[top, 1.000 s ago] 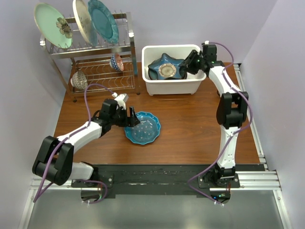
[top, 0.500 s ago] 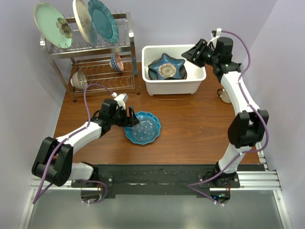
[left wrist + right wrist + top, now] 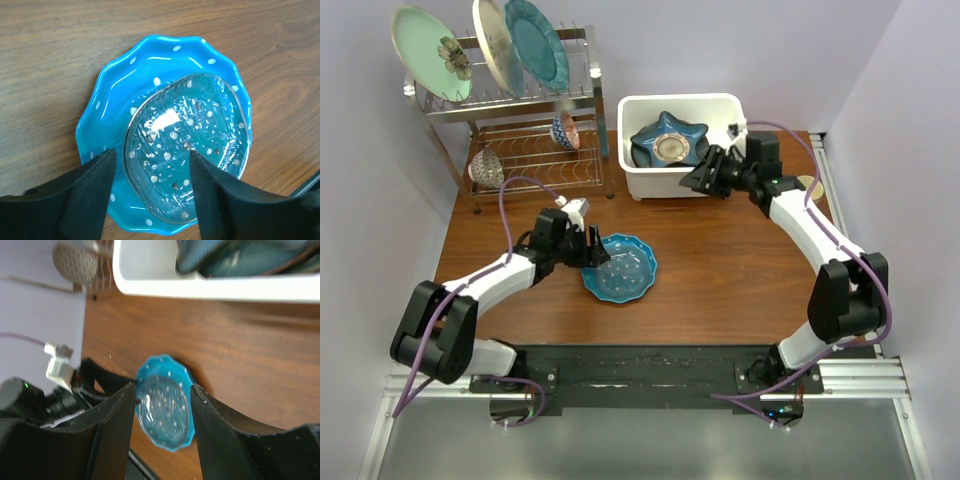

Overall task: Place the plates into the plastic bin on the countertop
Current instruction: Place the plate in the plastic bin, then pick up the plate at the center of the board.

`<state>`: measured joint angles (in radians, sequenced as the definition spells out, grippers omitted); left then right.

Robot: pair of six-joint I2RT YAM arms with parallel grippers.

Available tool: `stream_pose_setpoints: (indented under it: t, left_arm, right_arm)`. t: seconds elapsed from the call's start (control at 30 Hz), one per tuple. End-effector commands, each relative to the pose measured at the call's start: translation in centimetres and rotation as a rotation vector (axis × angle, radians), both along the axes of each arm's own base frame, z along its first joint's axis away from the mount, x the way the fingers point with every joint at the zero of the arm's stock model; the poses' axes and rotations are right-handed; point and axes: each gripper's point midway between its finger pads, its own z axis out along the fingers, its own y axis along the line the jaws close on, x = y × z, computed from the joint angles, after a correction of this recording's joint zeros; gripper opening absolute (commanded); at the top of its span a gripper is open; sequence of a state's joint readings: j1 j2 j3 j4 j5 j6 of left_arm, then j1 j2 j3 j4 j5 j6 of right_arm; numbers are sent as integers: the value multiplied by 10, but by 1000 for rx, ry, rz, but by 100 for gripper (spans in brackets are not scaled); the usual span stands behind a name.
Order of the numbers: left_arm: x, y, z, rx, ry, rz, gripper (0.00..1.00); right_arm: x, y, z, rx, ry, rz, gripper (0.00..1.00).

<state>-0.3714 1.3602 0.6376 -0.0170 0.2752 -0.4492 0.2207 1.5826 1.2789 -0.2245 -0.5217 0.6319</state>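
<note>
Masking rim of blue plate (image 3: 120,85): left hand (image 3: 152,162).

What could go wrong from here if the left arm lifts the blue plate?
A clear glass dish lies on the blue scalloped plate; lifted by one rim with the left gripper, it may tilt and shed the dish.
The right gripper hovers open in front of the plastic bin, on the likely path; the arms could collide.
The star-shaped plate already lies in the bin; plates could knock.
</note>
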Motion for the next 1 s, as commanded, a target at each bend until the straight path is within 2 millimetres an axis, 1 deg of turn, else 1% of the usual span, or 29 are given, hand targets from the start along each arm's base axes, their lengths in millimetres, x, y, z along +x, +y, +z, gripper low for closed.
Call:
stream_pose_setpoints:
  t: [0.0, 0.03, 0.07, 0.13, 0.17, 0.23, 0.27, 0.3, 0.4, 0.43, 0.5, 0.53, 0.6, 0.67, 0.8, 0.97]
  left_arm:
    - [7, -2, -6, -4, -13, -7, 60]
    - [7, -3, -9, -7, -9, -10, 58]
    - [7, -4, -10, -12, -5, -14, 53]
    - [6, -6, -16, -18, 7, -20, 50]
    - [6, -6, -18, -18, 11, -21, 49]
    - [5, -6, -23, -15, 20, -22, 47]
    - [4, -6, -25, -16, 25, -25, 45]
    - [3, -6, -29, -13, 35, -28, 44]
    - [0, -7, -36, -13, 53, -34, 36]
    - [-1, -8, -37, -16, 56, -39, 28]
    - [-1, -9, -38, -21, 60, -40, 17]
    - [-1, -9, -38, -24, 60, -41, 8]
    - [1, -9, -34, -26, 50, -35, 0]
    - [2, -9, -30, -30, 42, -25, 0]
    - [9, -9, -13, -40, 4, -9, 0]
    - [13, -10, 3, -53, -31, -4, 0]
  right_arm:
    - [-23, 14, -9, -13, -17, 81, 52]
    - [-26, 18, -13, -13, -11, 93, 52]
    - [-32, 20, -22, -13, 10, 103, 52]
    - [-38, 22, -29, -14, 23, 112, 52]
    - [-43, 22, -36, -15, 38, 115, 52]
    - [-48, 24, -42, -13, 46, 122, 52]
    - [-53, 24, -52, -19, 67, 126, 52]
    - [-56, 25, -56, -20, 78, 132, 52]
    - [-65, 25, -68, -20, 105, 143, 52]
    - [-66, 26, -70, -20, 106, 148, 52]
    - [-71, 27, -76, -21, 121, 158, 52]
    - [-72, 29, -76, -13, 115, 169, 52]
    - [-77, 32, -80, -16, 120, 185, 52]
    - [-81, 37, -82, -11, 118, 211, 52]
    - [-92, 52, -86, -13, 121, 268, 52]
    - [-99, 60, -94, 23, 133, 306, 52]
